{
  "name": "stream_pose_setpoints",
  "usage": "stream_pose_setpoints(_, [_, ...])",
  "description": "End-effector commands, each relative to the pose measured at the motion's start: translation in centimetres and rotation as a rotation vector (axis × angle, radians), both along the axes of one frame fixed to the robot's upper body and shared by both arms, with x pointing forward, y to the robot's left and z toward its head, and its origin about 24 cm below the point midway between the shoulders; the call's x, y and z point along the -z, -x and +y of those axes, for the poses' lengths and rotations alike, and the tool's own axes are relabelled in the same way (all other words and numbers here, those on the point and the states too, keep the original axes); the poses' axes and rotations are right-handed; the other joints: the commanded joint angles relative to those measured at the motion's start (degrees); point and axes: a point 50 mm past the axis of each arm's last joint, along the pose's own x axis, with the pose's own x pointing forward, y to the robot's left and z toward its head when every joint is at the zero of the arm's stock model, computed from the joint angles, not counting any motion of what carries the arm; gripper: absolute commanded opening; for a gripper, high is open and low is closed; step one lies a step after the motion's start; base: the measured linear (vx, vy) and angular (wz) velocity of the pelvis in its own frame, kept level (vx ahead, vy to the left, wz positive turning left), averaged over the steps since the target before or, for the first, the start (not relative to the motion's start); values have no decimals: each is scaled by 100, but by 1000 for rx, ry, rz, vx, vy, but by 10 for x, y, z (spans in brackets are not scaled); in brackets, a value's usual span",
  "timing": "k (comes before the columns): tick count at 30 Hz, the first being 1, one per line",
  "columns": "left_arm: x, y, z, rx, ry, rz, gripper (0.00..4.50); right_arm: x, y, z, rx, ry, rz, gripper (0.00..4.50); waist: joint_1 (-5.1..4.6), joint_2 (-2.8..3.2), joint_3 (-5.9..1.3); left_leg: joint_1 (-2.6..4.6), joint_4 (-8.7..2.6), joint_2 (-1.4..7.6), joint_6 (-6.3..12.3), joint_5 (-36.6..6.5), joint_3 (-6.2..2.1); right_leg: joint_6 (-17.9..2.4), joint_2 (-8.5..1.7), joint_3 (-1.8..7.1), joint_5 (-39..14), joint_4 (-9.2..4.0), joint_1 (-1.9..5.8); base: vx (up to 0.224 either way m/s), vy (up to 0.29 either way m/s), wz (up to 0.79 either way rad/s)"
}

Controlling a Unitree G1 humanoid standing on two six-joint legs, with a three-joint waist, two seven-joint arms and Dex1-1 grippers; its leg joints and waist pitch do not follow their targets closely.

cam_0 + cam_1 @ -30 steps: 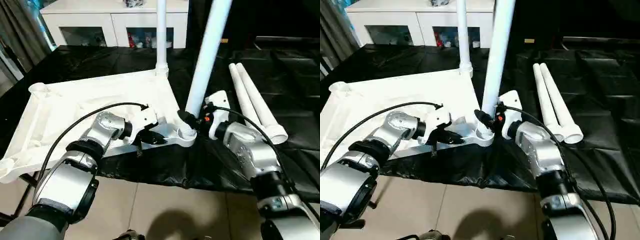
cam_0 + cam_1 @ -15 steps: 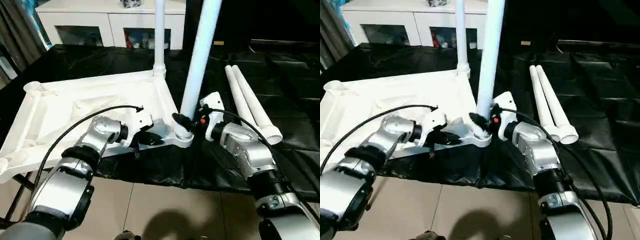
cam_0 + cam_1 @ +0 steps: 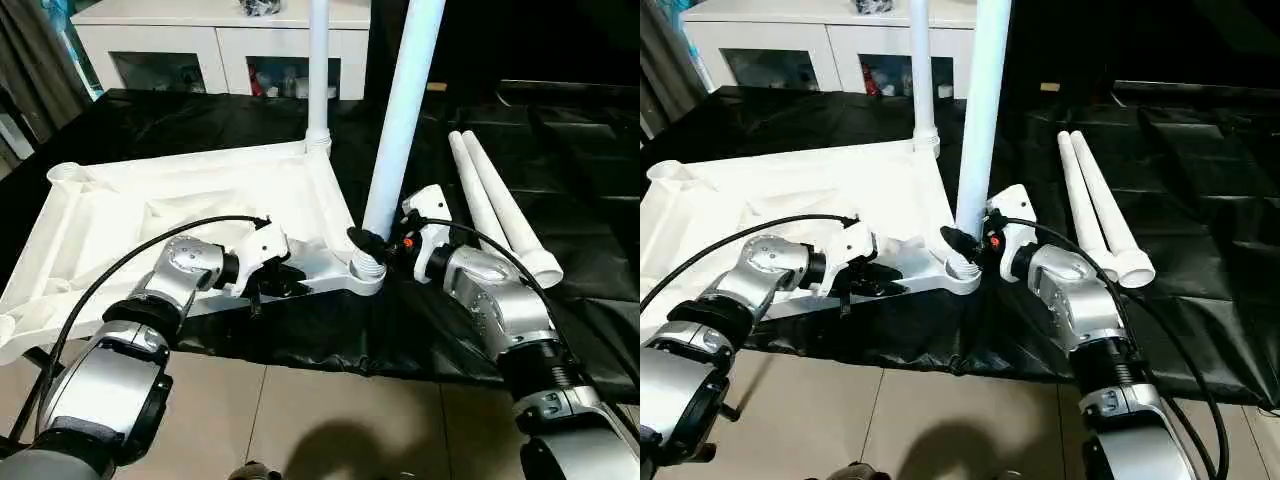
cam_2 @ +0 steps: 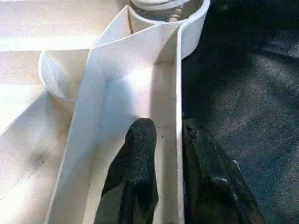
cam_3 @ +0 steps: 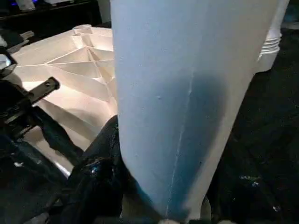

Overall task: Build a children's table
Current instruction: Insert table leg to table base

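Judging by its thin ribbed plastic, we take the children's table [image 3: 200,205], upside down at the bench [image 3: 560,130] front edge, for light, stiff and slippery, best held by rim or leg base. Our right hand [image 3: 385,247] clasps the near leg [image 3: 400,110]. Our left wrist view shows the left hand [image 4: 180,140] narrowly straddling the rim, one finger either side.

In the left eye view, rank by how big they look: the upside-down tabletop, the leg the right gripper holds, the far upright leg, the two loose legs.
1. Tabletop
2. Held leg, enlarged by nearness
3. Far upright leg and two loose legs: look alike, unranked

Right gripper grips the held leg.
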Motion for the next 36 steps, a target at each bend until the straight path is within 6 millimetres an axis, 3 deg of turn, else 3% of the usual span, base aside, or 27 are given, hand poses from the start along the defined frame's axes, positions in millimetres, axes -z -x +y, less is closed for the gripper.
stream_pose_setpoints(1, [4, 0, 7, -53, 3, 25, 54, 1, 2, 2, -22, 4, 10, 189, 11, -88, -428, 85, -431, 226, 251, -892, -66, -1185, -515, 282, -1298, -431, 327, 0, 0, 0])
stream_pose_setpoints(8, [4, 2, 4, -41, 47, 60, 1, 1, 4, -1, -26, 16, 16, 189, 10, -91, -419, 92, -432, 226, 241, -935, -61, -1186, -515, 287, -1353, -444, 314, 0, 0, 0])
stream_pose_setpoints(16, [2, 5, 2, -4, 126, 95, 0, 10, -1, -3, 7, 9, 48, 189, 19, -96, -441, 85, -424, 222, 312, -736, -50, -1273, -518, 285, -1016, -412, 328, 0, 0, 0])
stream_pose_setpoints(21, [2, 5, 1, -8, 148, 97, 0, 16, -2, -5, 23, -4, 78, 189, 15, -104, -433, 83, -433, 227, 320, -770, -47, -1278, -522, 281, -1094, -419, 333, 0, 0, 0])
stream_pose_setpoints(31, [2, 3, 3, -66, 163, 77, 0, 40, 14, -20, 77, -119, 160, 188, 45, -94, -439, 91, -433, 241, 387, -741, -40, -1288, -519, 276, -1051, -426, 321, 0, 0, 0])
stream_pose_setpoints(36, [3, 1, 2, -90, 154, 56, 0, 54, 24, -26, 125, -120, 166, 188, 47, -85, -410, 105, -459, 236, 329, -979, -46, -1201, -531, 270, -1468, -485, 306, 0, 0, 0])
